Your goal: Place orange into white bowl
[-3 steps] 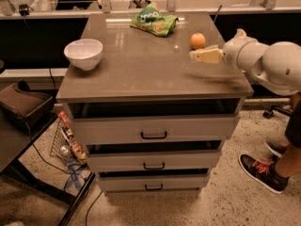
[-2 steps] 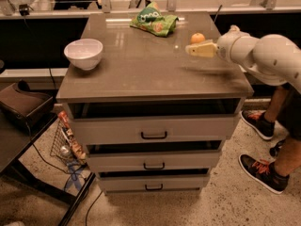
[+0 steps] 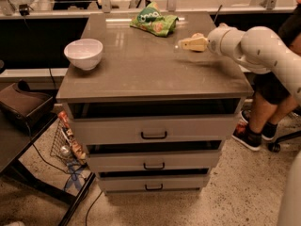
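The white bowl (image 3: 83, 53) stands upright on the left side of the grey cabinet top (image 3: 141, 76). My gripper (image 3: 189, 44) reaches in from the right, low over the top at its far right, well away from the bowl. Only a small rounded bit of the orange (image 3: 198, 35) shows just behind the gripper; the rest is hidden by it. I cannot tell whether the gripper touches the orange.
A green snack bag (image 3: 154, 22) lies at the back centre of the top. A person's legs and shoes (image 3: 251, 131) stand right of the cabinet. A wire basket (image 3: 66, 147) and a brown bag (image 3: 23, 102) sit at the left. The three drawers are closed.
My gripper has moved back along the right side of the top to the orange, which now sits mostly hidden behind it. The bowl and the bag have not moved.
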Tool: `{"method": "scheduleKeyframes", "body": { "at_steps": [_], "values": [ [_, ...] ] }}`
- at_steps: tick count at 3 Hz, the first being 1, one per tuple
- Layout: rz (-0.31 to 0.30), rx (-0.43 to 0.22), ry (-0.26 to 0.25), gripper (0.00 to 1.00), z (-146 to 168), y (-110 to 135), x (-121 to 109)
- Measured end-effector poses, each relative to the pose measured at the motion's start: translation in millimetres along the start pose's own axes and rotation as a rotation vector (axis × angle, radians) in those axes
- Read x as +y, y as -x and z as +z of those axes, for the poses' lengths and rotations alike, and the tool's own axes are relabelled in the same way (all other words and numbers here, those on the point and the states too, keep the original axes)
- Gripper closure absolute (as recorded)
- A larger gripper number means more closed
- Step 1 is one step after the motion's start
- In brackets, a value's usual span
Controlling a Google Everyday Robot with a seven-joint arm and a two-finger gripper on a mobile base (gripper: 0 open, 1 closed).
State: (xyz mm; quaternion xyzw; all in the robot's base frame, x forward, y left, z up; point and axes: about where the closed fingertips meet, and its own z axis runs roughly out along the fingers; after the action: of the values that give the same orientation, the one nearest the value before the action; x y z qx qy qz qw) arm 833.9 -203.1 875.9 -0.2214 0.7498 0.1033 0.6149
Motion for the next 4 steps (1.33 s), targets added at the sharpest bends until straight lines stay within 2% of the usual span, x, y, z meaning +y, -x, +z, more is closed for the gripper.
{"method": "scheduleKeyframes", "body": {
  "at_steps": [2,3,4],
  "values": [
    [0.045,0.041,0.049,0.00,31,-25,11],
    [0.073,0.056,0.055,0.16,37,-44,14],
    [0.073,0.057,0.061,0.47,39,-45,18]
  ]
}}
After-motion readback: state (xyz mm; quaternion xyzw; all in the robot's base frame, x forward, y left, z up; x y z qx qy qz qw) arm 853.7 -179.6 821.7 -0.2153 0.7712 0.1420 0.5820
